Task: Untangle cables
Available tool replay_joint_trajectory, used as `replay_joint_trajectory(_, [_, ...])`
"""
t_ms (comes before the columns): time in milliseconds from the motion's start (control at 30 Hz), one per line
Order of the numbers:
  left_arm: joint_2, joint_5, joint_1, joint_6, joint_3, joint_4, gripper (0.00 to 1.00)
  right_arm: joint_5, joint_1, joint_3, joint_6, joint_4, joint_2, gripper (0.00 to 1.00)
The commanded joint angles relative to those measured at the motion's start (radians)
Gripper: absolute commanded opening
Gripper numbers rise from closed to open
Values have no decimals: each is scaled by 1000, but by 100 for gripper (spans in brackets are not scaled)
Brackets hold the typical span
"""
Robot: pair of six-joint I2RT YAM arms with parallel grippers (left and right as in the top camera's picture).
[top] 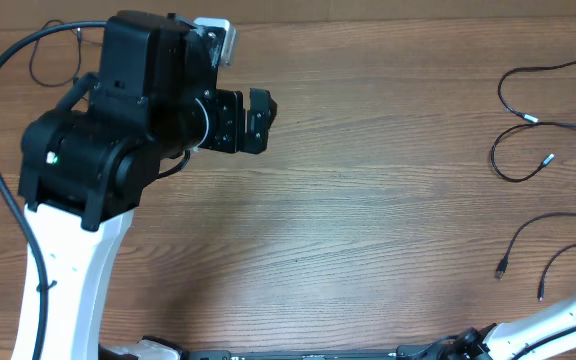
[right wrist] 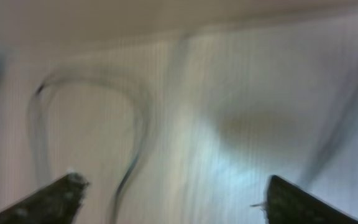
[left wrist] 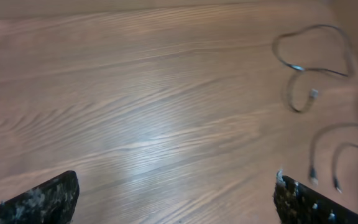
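Some cables lie on the right side of the table. One thin black cable [top: 513, 95] curls in loops with small silver-tipped plugs; the left wrist view shows it as a cable loop [left wrist: 309, 50]. A second cable [top: 528, 235] runs nearer the front, with two plug ends [left wrist: 312, 177]. My left gripper [top: 258, 120] hovers far to their left, and in its own view the left gripper [left wrist: 176, 205] is open over bare wood. My right gripper [right wrist: 173, 199] is open. A blurred cable strand [right wrist: 135, 124] curves beneath it, near the left finger [right wrist: 48, 199].
The left arm's black body [top: 118, 110] fills the back left of the table. A thin black wire [top: 38, 55] loops behind it. The right arm's white link [top: 558, 320] enters at the front right corner. The right wrist view is motion-blurred.
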Motion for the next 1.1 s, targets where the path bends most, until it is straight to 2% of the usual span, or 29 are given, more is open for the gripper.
replay_joint_trajectory(0, [63,-130,9,-103,5,-8,100,-461,125,6,-108,-7,10,100])
replay_joint_trajectory(100, [113,-180,55,-142,5,0,100,-600,258,6,-271,-18,11,100])
replay_joint_trajectory(167, [163,-190,117,-142,4,15,100,-584,369,6,-326,-46,11,100])
replay_joint_trajectory(333, [271,-191,264,-147,5,50,100,-522,592,6,-330,-50,11,100])
replay_joint_trajectory(367, [308,-189,322,-172,4,47,100,-526,663,6,-331,-47,11,100])
replay_joint_trajectory(533, [386,-188,444,-241,5,46,100,-512,898,6,-376,16,19,100])
replay_joint_trajectory(600, [407,-188,472,-246,4,65,100,-454,979,6,-376,23,23,100])
replay_joint_trajectory(633, [437,-191,496,-209,5,137,100,-377,1056,6,-377,20,23,100])
replay_joint_trajectory(733, [486,-191,508,-61,5,301,100,-265,1146,6,-375,20,23,100])
replay_joint_trajectory(833, [562,-186,509,32,4,493,100,-99,1213,6,-375,11,23,100])
replay_joint_trajectory(1067, [751,-187,507,51,5,685,100,-73,1162,6,-333,-109,22,100])
